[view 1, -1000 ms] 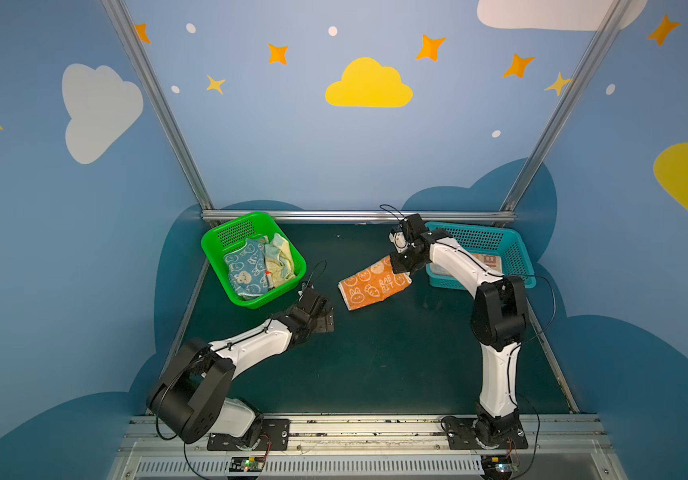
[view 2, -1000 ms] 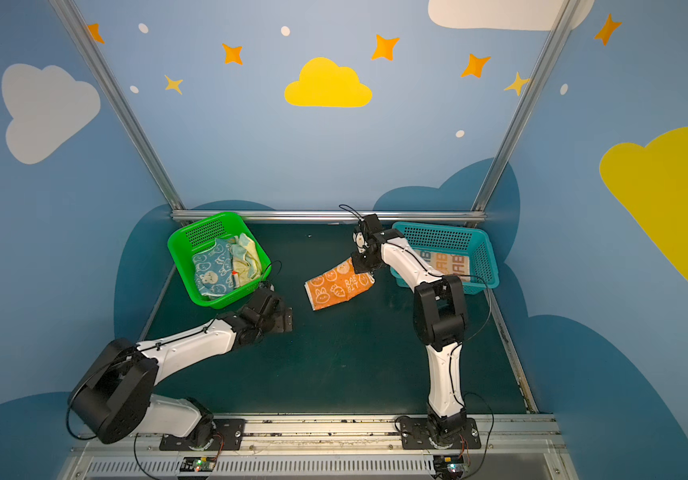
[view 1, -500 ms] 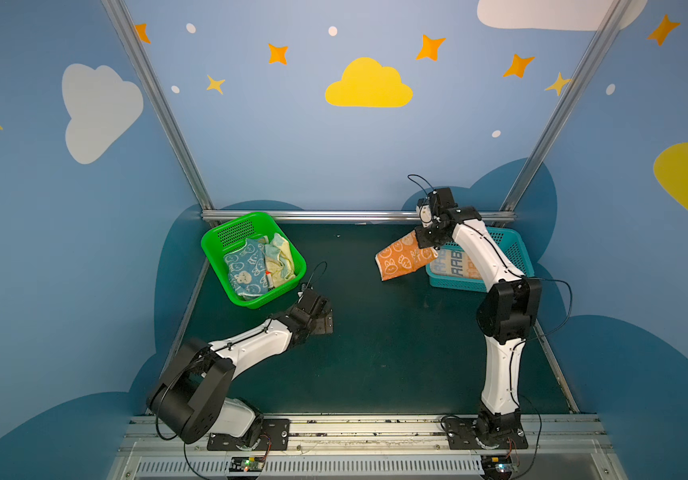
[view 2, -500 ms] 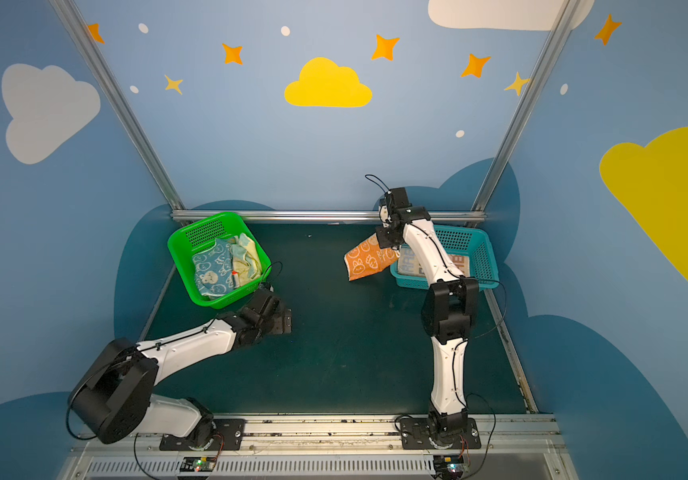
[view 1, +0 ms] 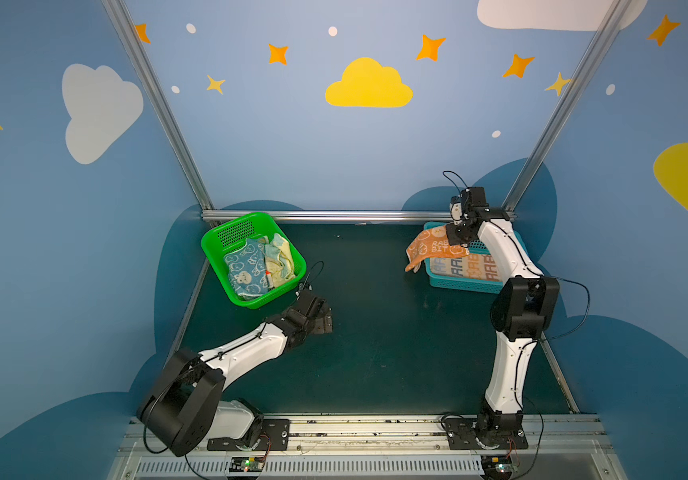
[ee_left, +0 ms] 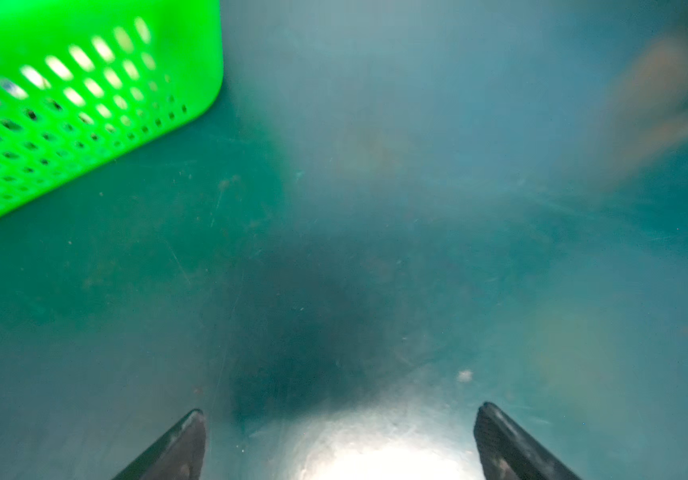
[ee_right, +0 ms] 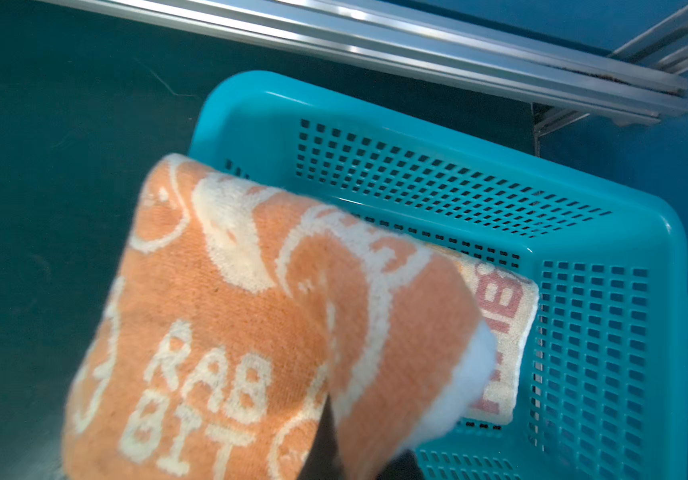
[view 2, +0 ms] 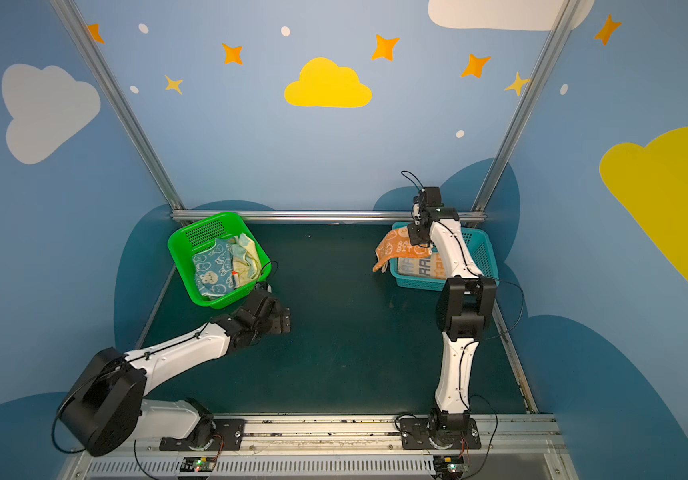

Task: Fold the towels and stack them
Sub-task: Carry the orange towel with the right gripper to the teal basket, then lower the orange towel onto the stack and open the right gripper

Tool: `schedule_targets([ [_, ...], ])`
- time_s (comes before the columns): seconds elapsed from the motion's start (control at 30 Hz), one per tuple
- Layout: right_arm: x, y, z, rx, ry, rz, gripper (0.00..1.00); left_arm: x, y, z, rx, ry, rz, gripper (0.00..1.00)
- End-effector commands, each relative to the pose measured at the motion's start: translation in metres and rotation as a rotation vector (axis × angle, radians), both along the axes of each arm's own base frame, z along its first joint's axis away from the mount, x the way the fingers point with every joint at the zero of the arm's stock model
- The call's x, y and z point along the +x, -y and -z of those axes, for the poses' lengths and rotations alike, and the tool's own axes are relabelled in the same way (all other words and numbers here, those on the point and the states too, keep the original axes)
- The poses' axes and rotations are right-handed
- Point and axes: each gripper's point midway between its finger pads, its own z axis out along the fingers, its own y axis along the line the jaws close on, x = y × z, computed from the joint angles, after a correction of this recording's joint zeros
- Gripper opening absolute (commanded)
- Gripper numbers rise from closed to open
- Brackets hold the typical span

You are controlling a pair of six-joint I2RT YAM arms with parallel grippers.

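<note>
An orange towel [view 1: 429, 249] [view 2: 398, 249] with white "RABBIT" lettering hangs from my right gripper [view 1: 456, 239] [view 2: 419, 237], which is shut on its edge. It drapes over the left end of the teal basket [view 1: 458, 283] [ee_right: 583, 249]. In the right wrist view the orange towel [ee_right: 230, 332] hides most of the fingers. A folded pale towel [ee_right: 504, 324] lies inside that basket. A blue towel [view 1: 244, 268] and a pale yellow towel [view 1: 280, 259] sit crumpled in the green basket [view 1: 251, 217]. My left gripper [view 1: 325, 320] [ee_left: 340, 409] is open and empty, low over the mat.
The green basket [ee_left: 64, 104] stands close beside my left gripper, at the back left. An aluminium rail [view 1: 325, 216] runs along the back edge of the dark green mat [view 1: 375, 332]. The teal basket sits in the back right corner against the frame post.
My right gripper has carried the orange towel up and to the right, from above the mat's middle to over the teal basket. The left gripper has hardly moved.
</note>
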Motion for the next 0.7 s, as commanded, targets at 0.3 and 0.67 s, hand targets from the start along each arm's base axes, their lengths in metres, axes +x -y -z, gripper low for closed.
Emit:
schedule_targets([
  [0.3, 0.009, 0.068, 0.037, 0.011, -0.011, 0.097, 0.00, -0.002, -0.010, -0.030, -0.024, 0.095, -0.031, 1.00],
  [0.67, 0.003, 0.105, 0.065, 0.018, -0.076, 0.130, 0.00, -0.002, -0.016, -0.035, -0.001, 0.107, -0.050, 1.00],
])
